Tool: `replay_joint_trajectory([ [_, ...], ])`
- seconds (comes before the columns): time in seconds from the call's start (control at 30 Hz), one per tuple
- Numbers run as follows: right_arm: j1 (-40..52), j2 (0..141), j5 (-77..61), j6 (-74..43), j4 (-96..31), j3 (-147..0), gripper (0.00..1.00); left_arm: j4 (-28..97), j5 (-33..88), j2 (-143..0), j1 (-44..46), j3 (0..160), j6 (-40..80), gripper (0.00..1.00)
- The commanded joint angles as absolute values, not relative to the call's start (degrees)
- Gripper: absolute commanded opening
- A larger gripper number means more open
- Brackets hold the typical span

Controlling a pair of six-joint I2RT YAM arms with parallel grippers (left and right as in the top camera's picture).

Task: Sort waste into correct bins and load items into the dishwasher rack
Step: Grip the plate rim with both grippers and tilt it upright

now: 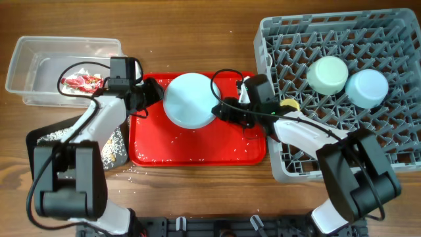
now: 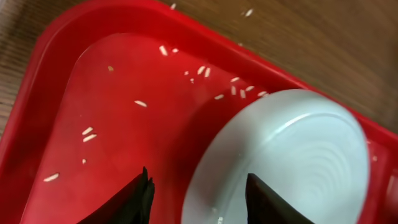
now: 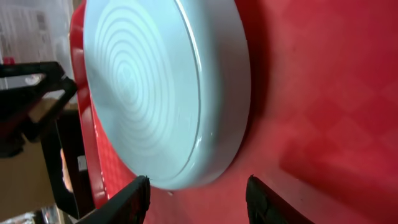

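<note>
My left tool [image 2: 198, 186] hung spread astride the left rim of the plate [image 1: 189, 100], my right tool [image 3: 198, 183] spread astride its right rim; the plate lay on the red tray [image 1: 197, 148]; farther off I saw the wrapper [image 1: 80, 82] in the tub [image 1: 26, 72], the mint bowl [image 1: 327, 74] and blue bowl [image 1: 366, 88] in the rack [image 1: 264, 46].
</note>
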State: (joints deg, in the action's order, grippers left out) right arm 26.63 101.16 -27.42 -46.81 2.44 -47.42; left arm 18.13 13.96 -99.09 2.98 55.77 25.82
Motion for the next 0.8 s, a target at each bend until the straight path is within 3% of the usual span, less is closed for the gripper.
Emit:
replay_joint_trajectory([
  [0.0,29.21,103.31,-21.78,-53.43,3.31,-48.42,0.52,17.72,13.52,-101.45,2.61,55.72,25.80,0.48],
  [0.27,32.36,108.79,-19.44,-59.02,6.17,-48.42,0.52,17.74,13.89,-102.17,3.03,55.70,25.76,0.47],
  [0.63,32.29,109.60,-29.21,-49.25,22.92,-48.42,0.52,17.32,15.38,-104.84,3.53,55.72,25.78,0.47],
  [0.67,32.29,109.60,-30.92,-49.23,24.91,-48.42,0.49,17.37,15.55,-104.84,3.53,55.72,25.76,0.46],
  [0.73,32.29,109.60,-33.67,-49.32,28.60,-48.45,0.29,17.34,17.19,-104.81,3.53,55.72,25.76,0.45],
  [0.77,32.29,109.58,-34.68,-49.47,29.71,-48.42,0.26,17.28,18.37,-104.81,3.53,55.72,25.78,0.45],
])
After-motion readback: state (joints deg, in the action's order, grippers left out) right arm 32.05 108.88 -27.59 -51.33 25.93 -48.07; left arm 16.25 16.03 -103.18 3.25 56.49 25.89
